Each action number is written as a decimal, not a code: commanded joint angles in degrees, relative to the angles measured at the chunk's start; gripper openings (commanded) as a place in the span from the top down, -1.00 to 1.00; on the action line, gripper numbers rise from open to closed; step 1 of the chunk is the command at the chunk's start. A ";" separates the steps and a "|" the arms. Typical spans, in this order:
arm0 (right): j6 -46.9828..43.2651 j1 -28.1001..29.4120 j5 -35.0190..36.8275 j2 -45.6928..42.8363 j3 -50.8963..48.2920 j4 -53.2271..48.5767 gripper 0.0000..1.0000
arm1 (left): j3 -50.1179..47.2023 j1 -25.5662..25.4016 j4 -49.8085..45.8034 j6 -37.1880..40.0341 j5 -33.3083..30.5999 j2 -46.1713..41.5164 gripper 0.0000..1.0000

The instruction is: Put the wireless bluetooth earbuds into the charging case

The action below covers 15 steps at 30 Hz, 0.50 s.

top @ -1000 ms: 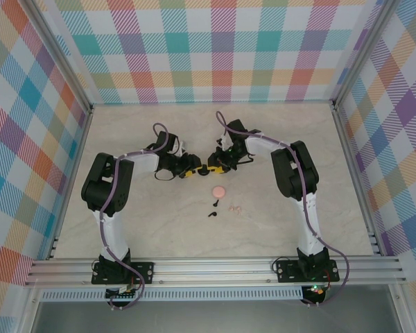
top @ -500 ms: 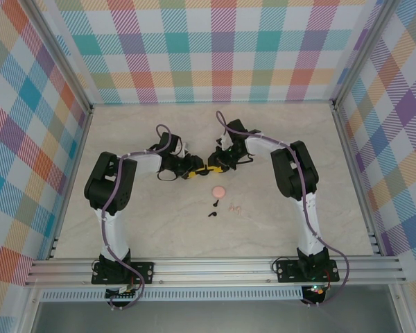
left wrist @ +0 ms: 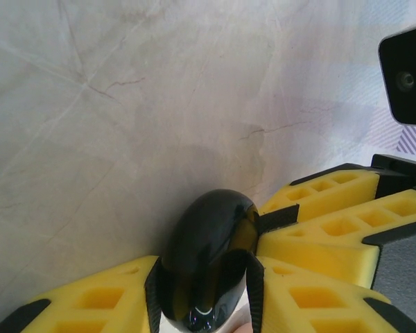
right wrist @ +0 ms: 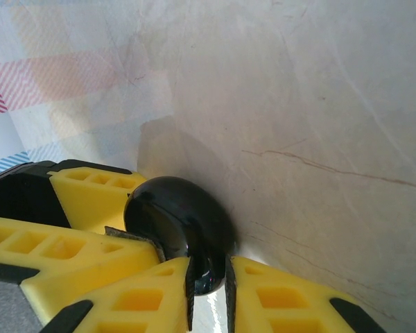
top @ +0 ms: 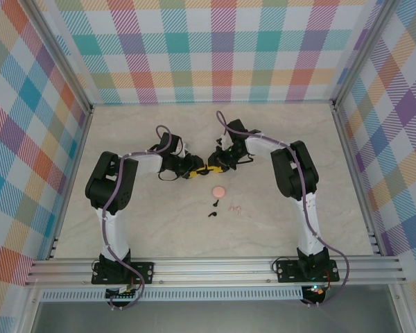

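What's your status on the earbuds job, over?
Left gripper, right gripper: both shut on black case. Earbuds loose on table, pink case beside them.

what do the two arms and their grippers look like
The left arm and right arm have bulky black joints joined by white links, with a purple cable looping along each. The left gripper and right gripper have yellow fingers with moulded pockets and dark pads.
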 commanded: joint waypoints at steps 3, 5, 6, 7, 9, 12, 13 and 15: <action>0.42 0.54 -1.51 2.05 -0.46 0.16 0.54 | -1.05 -1.06 4.89 -2.55 2.03 1.21 0.25; 0.43 0.53 -1.55 1.93 -0.46 0.14 0.53 | -1.28 -1.14 5.53 -3.05 2.18 1.22 0.28; 0.52 0.52 -1.52 1.97 -0.46 0.16 0.53 | -1.39 -1.14 5.83 -3.29 2.21 1.29 0.28; 0.53 0.54 -1.51 1.87 -0.44 0.16 0.53 | -1.40 -1.15 5.85 -3.38 2.08 1.30 0.30; 0.52 0.49 -1.57 1.76 -0.55 0.20 0.53 | -1.49 -1.15 5.86 -3.42 2.04 1.12 0.33; 0.71 0.50 -1.90 1.42 -0.90 0.78 0.52 | -1.83 -1.13 6.45 -3.95 1.95 0.93 0.40; 0.87 0.47 -2.14 1.37 -0.98 1.08 0.51 | -2.00 -1.18 6.91 -4.38 2.00 1.03 0.41; 1.21 0.54 -2.72 1.37 -1.15 1.71 0.51 | -2.44 -1.37 8.34 -5.42 2.12 1.12 0.40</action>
